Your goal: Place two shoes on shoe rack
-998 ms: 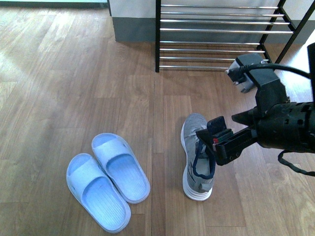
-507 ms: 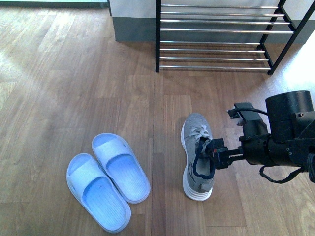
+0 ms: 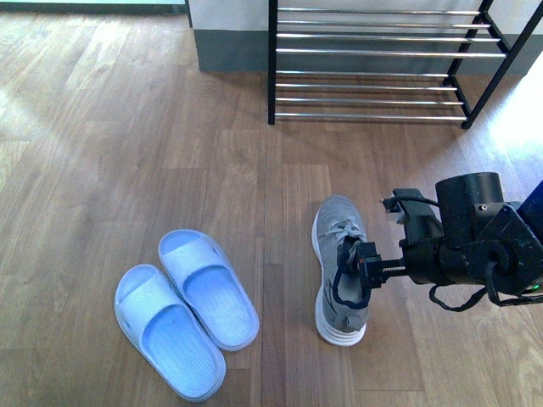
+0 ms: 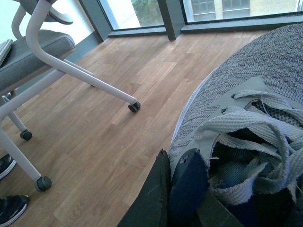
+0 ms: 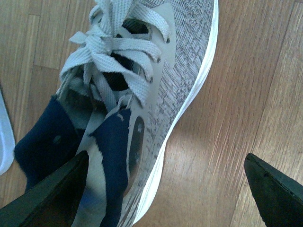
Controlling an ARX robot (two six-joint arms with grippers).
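**Right jaws spread over the grey sneaker on the floor**

The right gripper (image 3: 363, 270) hovers at the navy-lined collar of a grey sneaker (image 3: 338, 222). The shoe lies on the wooden floor (image 3: 127, 144) with its toe towards the shoe rack (image 3: 373, 52). In the right wrist view the jaws are released and spread wide. One fingertip (image 5: 52, 189) sits over the shoe's heel opening, and the other is over bare floor beyond the white sole. Whether either fingertip touches the shoe cannot be told.

The rack stands well apart from the sneaker, at the far end of the floor. Left of the sneaker, the pale blue slide sandals (image 3: 187, 309) lie side by side and touching, toes angled away to the left.

The left arm is outside the front view. Its wrist view shows the left gripper (image 4: 182, 208) hard against a second sneaker (image 4: 246, 94). The jaws are clenched on its navy collar just beside the laces. Behind this shoe are more wooden floor and a white-legged chair (image 4: 61, 71) on castors.
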